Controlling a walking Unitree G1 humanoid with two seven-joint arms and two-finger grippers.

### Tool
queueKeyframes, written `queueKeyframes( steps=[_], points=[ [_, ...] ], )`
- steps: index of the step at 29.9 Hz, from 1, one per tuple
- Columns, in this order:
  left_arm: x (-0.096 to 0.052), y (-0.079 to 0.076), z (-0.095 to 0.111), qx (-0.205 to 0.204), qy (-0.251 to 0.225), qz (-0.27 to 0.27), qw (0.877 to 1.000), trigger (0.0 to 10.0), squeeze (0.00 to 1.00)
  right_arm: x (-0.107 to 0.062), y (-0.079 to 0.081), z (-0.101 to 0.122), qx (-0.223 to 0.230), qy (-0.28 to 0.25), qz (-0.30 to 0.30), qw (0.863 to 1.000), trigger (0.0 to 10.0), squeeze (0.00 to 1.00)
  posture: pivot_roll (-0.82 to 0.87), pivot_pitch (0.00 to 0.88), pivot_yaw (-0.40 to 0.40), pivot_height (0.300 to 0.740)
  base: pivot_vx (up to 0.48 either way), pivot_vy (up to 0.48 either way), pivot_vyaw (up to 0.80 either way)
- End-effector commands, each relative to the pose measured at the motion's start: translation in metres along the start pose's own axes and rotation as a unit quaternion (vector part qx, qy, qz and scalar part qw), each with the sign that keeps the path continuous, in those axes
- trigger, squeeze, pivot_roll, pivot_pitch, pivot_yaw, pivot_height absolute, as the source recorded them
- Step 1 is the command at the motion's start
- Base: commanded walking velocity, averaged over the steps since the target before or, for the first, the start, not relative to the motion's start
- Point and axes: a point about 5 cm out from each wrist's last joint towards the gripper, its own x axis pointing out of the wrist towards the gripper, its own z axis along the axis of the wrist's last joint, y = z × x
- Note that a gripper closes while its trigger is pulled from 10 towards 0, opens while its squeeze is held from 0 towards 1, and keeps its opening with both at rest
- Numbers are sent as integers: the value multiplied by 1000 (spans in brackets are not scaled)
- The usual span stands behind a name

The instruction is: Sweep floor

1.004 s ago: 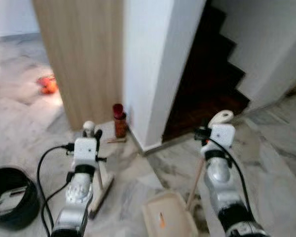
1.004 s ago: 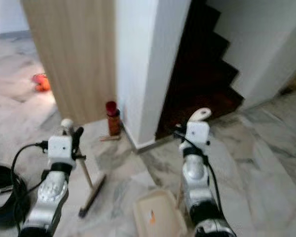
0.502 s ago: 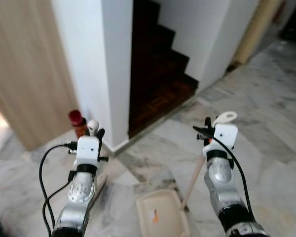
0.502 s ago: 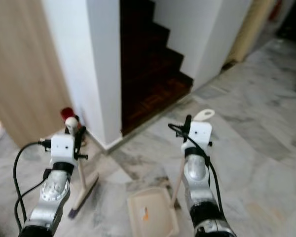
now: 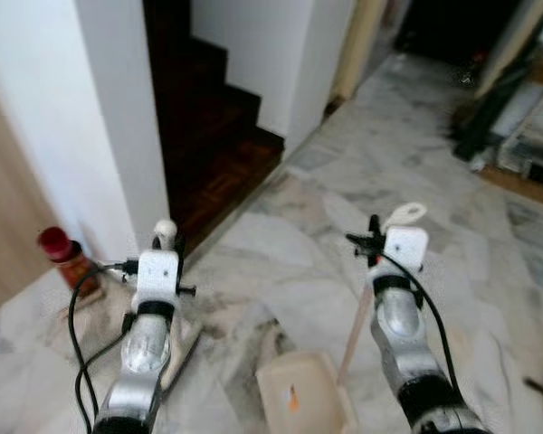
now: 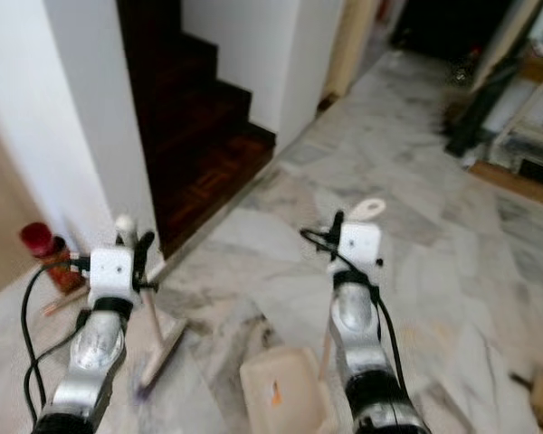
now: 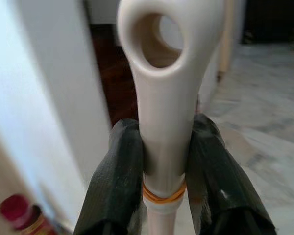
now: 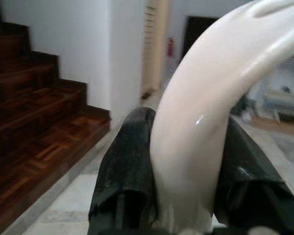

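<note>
**Broom and dustpan carried upright over the marble floor**

At the far left, a red-capped brown bottle (image 5: 65, 259) stands on the floor at the foot of a white wall (image 5: 100, 136), close to the dark wooden stairs (image 5: 213, 136); it is well apart from both tools.

Next comes the left gripper (image 7: 161, 166). Its two black fingers (image 7: 118, 176) are clamped on either side of the cream plastic broom handle (image 7: 167, 93), just under the hanging hole at its top and above an orange band. Gripping so high lets the stick hang nearly upright, so the pale broom head (image 6: 159, 354) sits low at the grey-veined marble floor (image 5: 281, 262), just to the right of the left forearm, where a short swing would probably drag it across the tiles.

Further right, the cream plastic dustpan (image 5: 303, 398) lies between the two arms with its tray flat on the floor and a small orange scrap (image 5: 292, 399) inside. Its long handle (image 5: 355, 325) slopes up to the right gripper (image 8: 183, 161), whose fingers (image 8: 125, 166) pinch the curved white top loop (image 5: 405, 214). That high hold seems chosen to keep the pan ready beside the broom without bending.

At the far right, blurred dark furniture and boxes (image 5: 516, 117) line the room's edge; what they are is unclear.
</note>
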Motion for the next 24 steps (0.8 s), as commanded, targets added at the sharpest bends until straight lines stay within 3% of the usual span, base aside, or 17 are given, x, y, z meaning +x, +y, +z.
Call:
queueKeyframes(
  steps=[1,24],
  points=[
    [5,-5,11,-1,-30,-5,1000,10000,0,4,-14,6,-2,-16,-21,1000,10000,0,103,0,-53,740,0,0,-800],
    [6,-3,11,1,-29,-10,1000,10000,0,2,-17,3,-1,-12,-34,999,10000,0,102,0,-38,740,0,0,-800]
  ],
)
